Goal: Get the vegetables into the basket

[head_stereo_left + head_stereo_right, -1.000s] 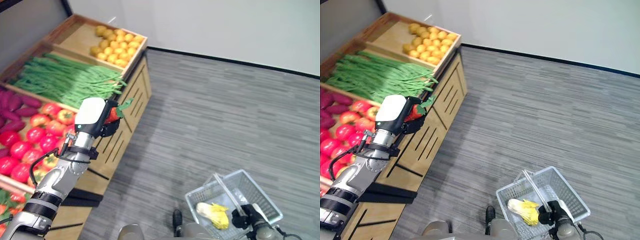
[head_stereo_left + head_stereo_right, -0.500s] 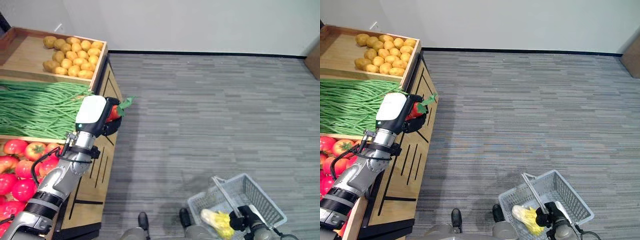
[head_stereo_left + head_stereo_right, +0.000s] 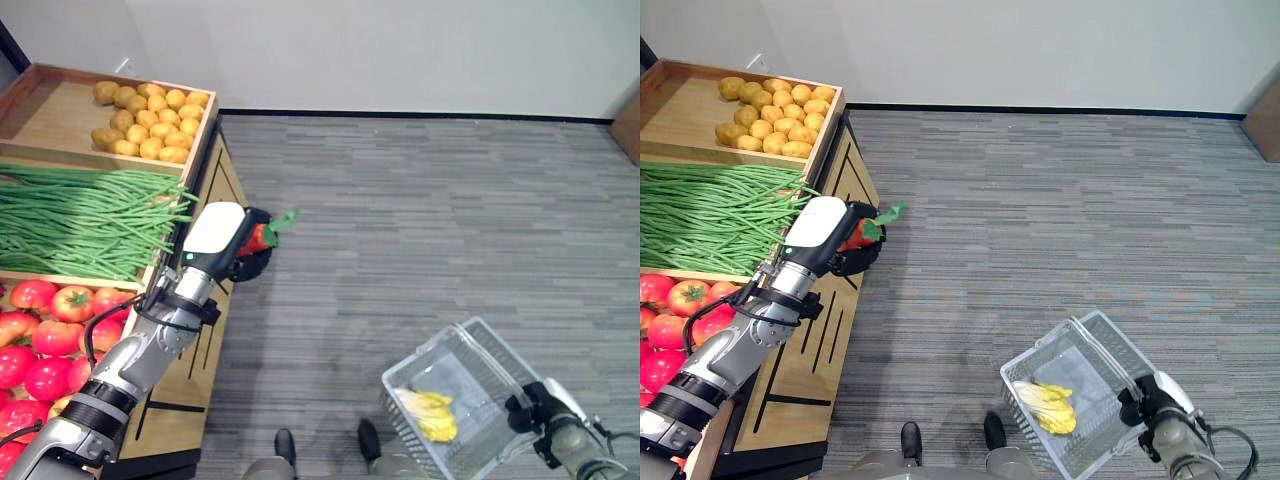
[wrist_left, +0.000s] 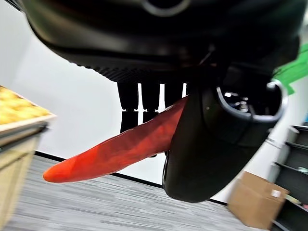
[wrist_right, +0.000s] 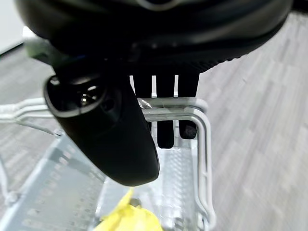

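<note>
A wooden produce stand [image 3: 200, 330] fills the left side of the head views, its compartments stepped from upper left to lower left. The middle compartment holds a broad heap of green beans [image 3: 80, 220]. Below it, at the lower left, lie red tomatoes [image 3: 40, 340], and the top compartment at the upper left carries a cluster of yellow potatoes [image 3: 150, 125]. Grey carpet floor [image 3: 430, 220] takes the centre and right of the frame. At the lower right a white wire basket [image 3: 455, 370] hangs tilted, with a yellow-green leafy vegetable [image 3: 428, 412] lying inside it. The right hand [image 3: 532, 412] sits at the basket's right rim; in the right wrist view its fingers [image 5: 166, 113] are curled round the basket's white handle [image 5: 192, 108]. Left of centre, just off the stand's front edge and over the floor, the left hand [image 3: 240, 250] is clamped on an orange-red carrot [image 3: 258, 238] with a green leafy top. In the left wrist view the carrot's pointed orange-red body [image 4: 115, 151] sticks out from between thumb and fingers.
</note>
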